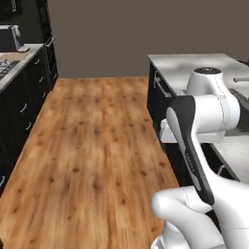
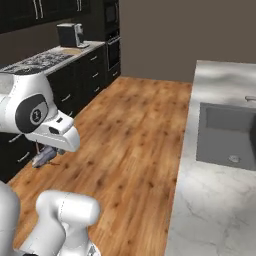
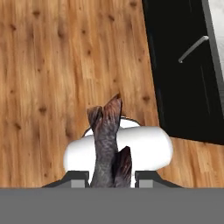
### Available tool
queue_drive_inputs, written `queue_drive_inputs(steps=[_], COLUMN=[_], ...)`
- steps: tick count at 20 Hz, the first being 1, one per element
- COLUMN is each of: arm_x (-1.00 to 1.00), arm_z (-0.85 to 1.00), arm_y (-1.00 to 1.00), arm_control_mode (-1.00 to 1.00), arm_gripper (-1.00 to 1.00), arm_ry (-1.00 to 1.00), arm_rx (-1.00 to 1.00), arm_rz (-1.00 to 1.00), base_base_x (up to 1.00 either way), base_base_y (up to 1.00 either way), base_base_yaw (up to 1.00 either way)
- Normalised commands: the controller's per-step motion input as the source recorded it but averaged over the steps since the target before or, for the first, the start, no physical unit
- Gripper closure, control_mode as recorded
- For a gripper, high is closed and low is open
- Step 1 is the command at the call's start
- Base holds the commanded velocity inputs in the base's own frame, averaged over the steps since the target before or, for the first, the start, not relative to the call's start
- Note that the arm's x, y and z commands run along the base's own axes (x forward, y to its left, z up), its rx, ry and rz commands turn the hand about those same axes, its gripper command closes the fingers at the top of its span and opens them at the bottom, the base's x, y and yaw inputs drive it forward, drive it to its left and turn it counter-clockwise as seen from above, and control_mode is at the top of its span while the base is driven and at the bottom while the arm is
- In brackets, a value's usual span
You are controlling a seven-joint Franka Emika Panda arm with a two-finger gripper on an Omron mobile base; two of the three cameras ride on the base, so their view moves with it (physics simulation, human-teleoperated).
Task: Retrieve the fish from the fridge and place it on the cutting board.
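Gripper: you've got it clenched on the small slender dark grey-silver fish; in your hand view a finger tip stands on either side of the body, pressed against it.
Fish: it sits between your fingers with the forked tail pointing away from the hand, over the wood floor. In your right base view you can spot it as a small grey shape poking out under the white wrist, hanging above the floor beside the dark cabinets.
Floor: warm brown wooden plank floor, running down the middle of the kitchen between the two counters.
Cutting board: look at the far end of the left-hand counter, a flat light-brown wooden rectangle lying just in front of the dark boxy countertop appliance, well apart from your gripper.
Hob: the black gas hob sits on the same counter, just this side of the board.
Island: pale marble-look island counter on your right, with a grey recessed sink set in it.
Cabinet: a black cabinet front with a slim metal handle fills the upper right of your hand view.
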Motion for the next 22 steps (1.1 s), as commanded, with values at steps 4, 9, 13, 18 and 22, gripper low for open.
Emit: queue_drive_inputs(steps=[4, 9, 13, 18, 22], arm_x=[0.0, 0.0, 0.0, 0.0, 0.0], arm_z=[0.0, 0.0, 0.0, 0.0, 0.0], arm_y=[0.0, 0.0, 0.0, 0.0, 0.0], arm_control_mode=[1.0, 1.0, 1.0, 1.0, 1.0], arm_gripper=[1.0, 1.0, 1.0, 1.0, 1.0], arm_ry=[0.0, 0.0, 0.0, 0.0, 0.0], arm_rx=[0.0, 0.0, 0.0, 0.0, 0.0], arm_rz=[0.0, 0.0, 0.0, 0.0, 0.0], base_base_x=[0.56, 0.52, 0.51, 0.5, 0.49], base_base_y=[0.06, 0.15, 0.37, 0.63, 0.79], base_base_yaw=[-0.58, -0.52, -0.37, -0.17, -0.01])
